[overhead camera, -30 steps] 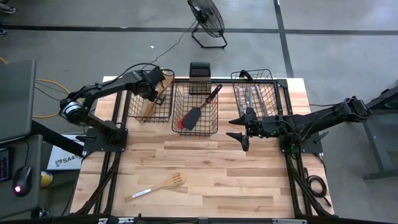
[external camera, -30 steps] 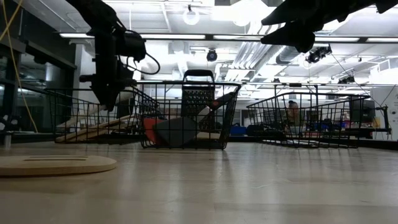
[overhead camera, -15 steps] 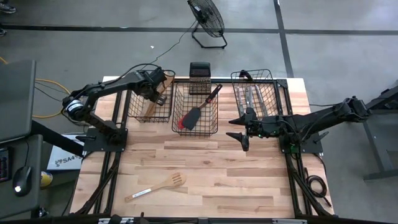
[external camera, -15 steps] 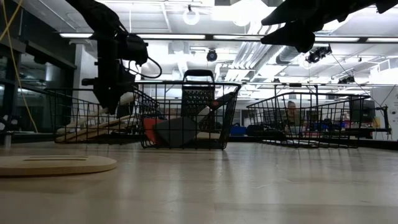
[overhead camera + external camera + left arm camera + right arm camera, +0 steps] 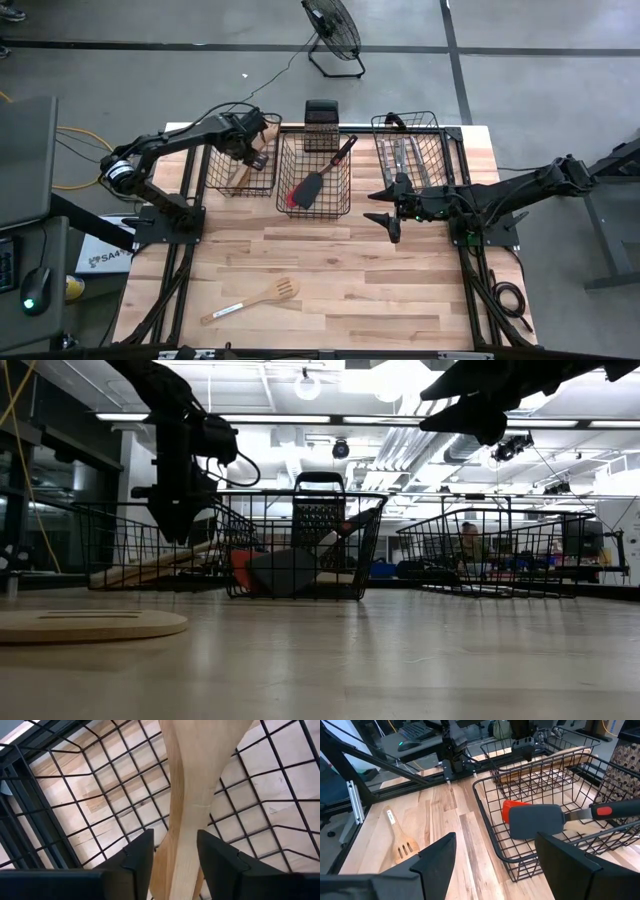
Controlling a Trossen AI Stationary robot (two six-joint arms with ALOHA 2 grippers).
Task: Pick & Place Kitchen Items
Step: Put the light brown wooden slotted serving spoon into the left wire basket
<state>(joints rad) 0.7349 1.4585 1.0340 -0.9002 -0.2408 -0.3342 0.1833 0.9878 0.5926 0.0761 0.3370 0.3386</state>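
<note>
In the left basket (image 5: 240,170) a pale wooden utensil (image 5: 192,795) lies on the wire floor. The left gripper (image 5: 255,152) is lowered over it, and in the wrist view the jaws are seen spread to either side of the handle without touching it: released. Wood of this kind is judged light, stiff and dry, not slippery; a hold across the narrow handle, near the balance point, should be secure.

On the table (image 5: 330,290), at the near left, a slotted wooden spoon (image 5: 262,297) lies flat, well apart from both arms. Being thin and flush with the boards, it would best be taken across the neck.

In the middle basket (image 5: 315,175) a grey spatula (image 5: 535,820) rests over a red one (image 5: 509,809); such blades are probably flexible, so the stiff handle is preferred.

The right gripper (image 5: 383,207) hangs beside the right basket (image 5: 410,145), jaws wide apart and empty; silver cutlery (image 5: 403,157) inside is judged heavier and slicker.
</note>
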